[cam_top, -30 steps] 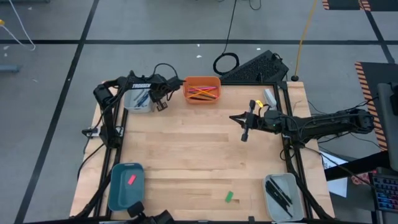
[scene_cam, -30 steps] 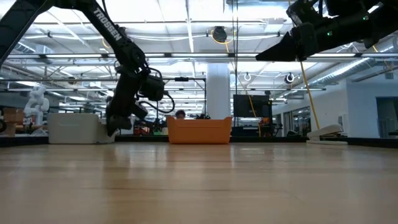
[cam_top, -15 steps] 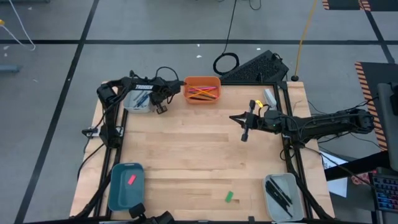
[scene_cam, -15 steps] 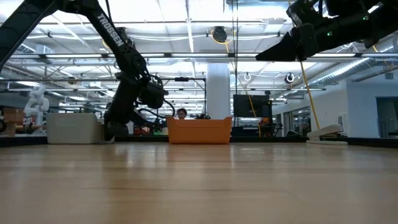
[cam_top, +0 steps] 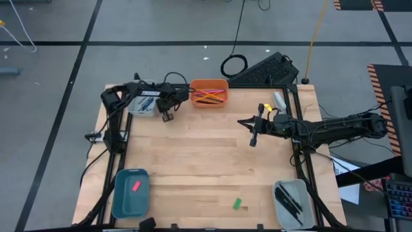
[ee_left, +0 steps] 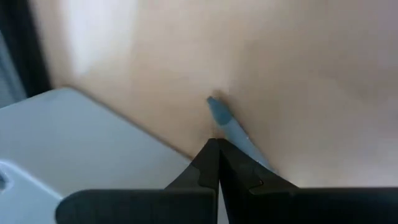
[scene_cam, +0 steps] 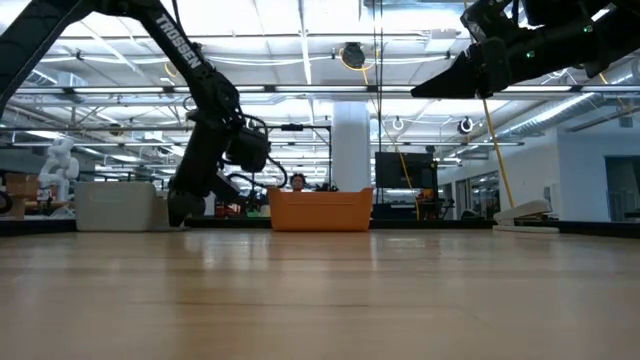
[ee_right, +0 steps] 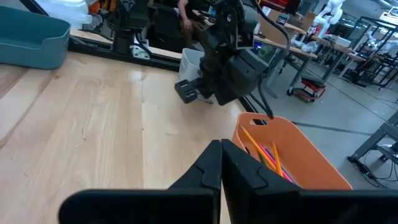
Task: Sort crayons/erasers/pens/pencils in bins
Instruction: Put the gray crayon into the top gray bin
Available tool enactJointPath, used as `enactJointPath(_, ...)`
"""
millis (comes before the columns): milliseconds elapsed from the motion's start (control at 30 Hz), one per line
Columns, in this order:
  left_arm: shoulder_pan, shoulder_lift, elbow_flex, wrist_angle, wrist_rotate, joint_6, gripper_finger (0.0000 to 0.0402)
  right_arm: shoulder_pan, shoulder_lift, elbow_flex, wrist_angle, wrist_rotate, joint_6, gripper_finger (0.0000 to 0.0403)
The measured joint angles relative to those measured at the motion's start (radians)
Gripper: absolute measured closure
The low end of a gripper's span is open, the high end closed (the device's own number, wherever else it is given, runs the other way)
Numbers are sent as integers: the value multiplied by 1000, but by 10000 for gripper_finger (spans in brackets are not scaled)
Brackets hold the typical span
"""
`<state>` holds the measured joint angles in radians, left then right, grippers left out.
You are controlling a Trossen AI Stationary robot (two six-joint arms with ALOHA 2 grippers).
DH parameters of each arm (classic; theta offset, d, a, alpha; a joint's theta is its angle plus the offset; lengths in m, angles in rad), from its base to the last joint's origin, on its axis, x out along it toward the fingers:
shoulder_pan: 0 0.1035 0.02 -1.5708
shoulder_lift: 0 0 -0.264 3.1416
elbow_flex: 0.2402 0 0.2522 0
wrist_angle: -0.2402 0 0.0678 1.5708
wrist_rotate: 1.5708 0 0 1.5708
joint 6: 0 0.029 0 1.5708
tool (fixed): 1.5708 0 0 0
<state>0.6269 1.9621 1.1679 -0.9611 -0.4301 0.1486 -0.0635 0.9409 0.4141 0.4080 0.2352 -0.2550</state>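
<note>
A grey-blue crayon [ee_left: 225, 121] lies on the wood below the shut, empty fingers of my left gripper [cam_top: 168, 116], just right of the far-left pale bin [cam_top: 143, 103]. That bin holds a few dark sticks. The orange bin [cam_top: 209, 93] with bright pencils [cam_top: 210, 96] stands at the far edge. My right gripper [cam_top: 253, 140] hangs shut and empty, high above the table's right middle. A green eraser [cam_top: 237, 203] lies flat near the front edge. A pink eraser [cam_top: 136, 186] lies in the teal bin [cam_top: 131, 193]. Black pens [cam_top: 290, 201] lie in the near-right pale bin. My left gripper is shut on nothing, and the crayon lies loose beyond its fingertips. The fingers point steeply down at the wood.
A black wedge-shaped thing and a coiled cable [cam_top: 234, 65] lie on the floor beyond the far edge. The arms' black frames stand along the table's left [cam_top: 116, 138] and right [cam_top: 299, 154] sides. Bare wood fills the middle of the table [cam_top: 206, 161].
My left gripper has shifted a little toward the table's near edge, staying low beside the far-left pale bin, while its arm still reaches across that bin.
</note>
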Motion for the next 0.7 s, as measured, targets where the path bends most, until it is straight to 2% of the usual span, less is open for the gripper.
enactJointPath(300,-122,-94,-2,-14,132,39,396,0,0,0,0,0,-19,403)
enactJointPath(400,-159,-144,-2,-32,124,45,396,0,0,0,0,0,-6,403)
enactJointPath(533,-157,-164,-2,-42,46,35,396,0,0,0,0,-4,5,403)
enactJointPath(700,-125,-154,-13,-65,81,139,396,0,0,0,0,-4,6,403)
